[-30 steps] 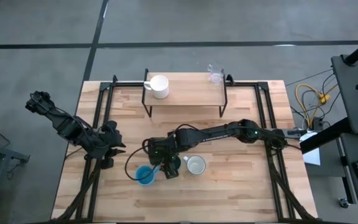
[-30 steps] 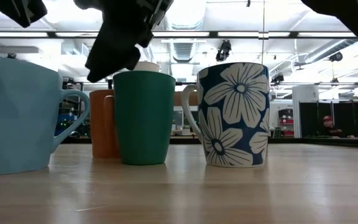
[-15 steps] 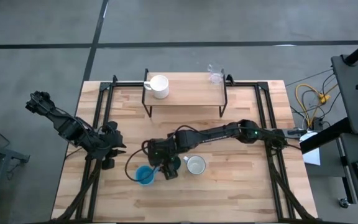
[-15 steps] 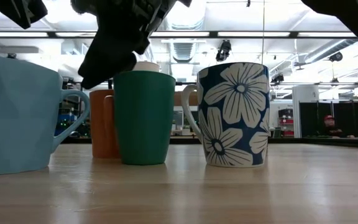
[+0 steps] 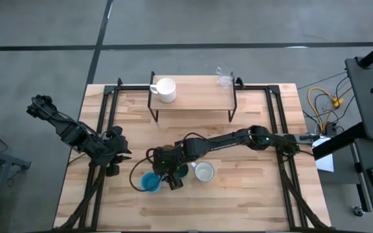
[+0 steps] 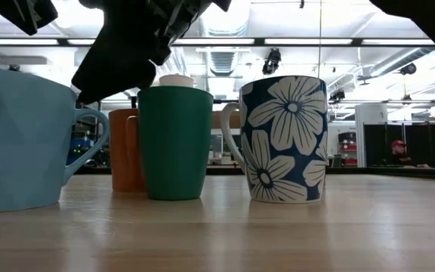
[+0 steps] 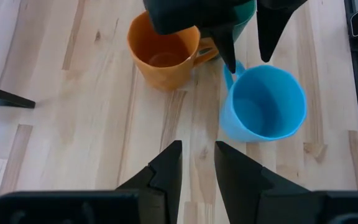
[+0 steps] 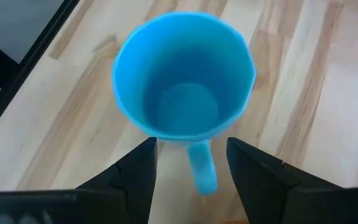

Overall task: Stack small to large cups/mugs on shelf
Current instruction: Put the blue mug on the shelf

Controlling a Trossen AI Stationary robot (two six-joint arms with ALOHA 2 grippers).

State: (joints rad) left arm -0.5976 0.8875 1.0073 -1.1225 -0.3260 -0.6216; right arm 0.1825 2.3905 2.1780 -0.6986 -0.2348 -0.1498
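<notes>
1. Right wrist view: my right pincer (image 8: 188, 167) hangs over the blue mug (image 8: 184, 74), fingers apart, one either side of its handle (image 8: 202, 167) and not yet touching it. I hold nothing.
2. To do this well, I judge I should sink until the fingertips (image 8: 148, 146) bracket the handle near the mug wall, centre it between them, then close squarely so the mug lifts without swinging. The green cup (image 7: 246, 9) and orange mug (image 7: 164, 57) stand close by, so I should rise straight up before heading for the shelf (image 5: 193, 97).
3. My left pincer (image 7: 197, 158) waits near the counter's left edge, fingers a little apart and empty, facing the cluster.
4. The high view alone shows the shelf at the far side of the counter (image 5: 251, 200), with a white mug (image 5: 165, 90) at its left end and a clear glass (image 5: 223, 79) at its right, and another white mug (image 5: 204, 171) just right of my pincer.
5. The low view shows what that one hides: this mug is blue with white flowers (image 6: 285, 137), and the cups' heights compare side by side.
6. The left wrist view shows the orange mug clear of the blue one.
</notes>
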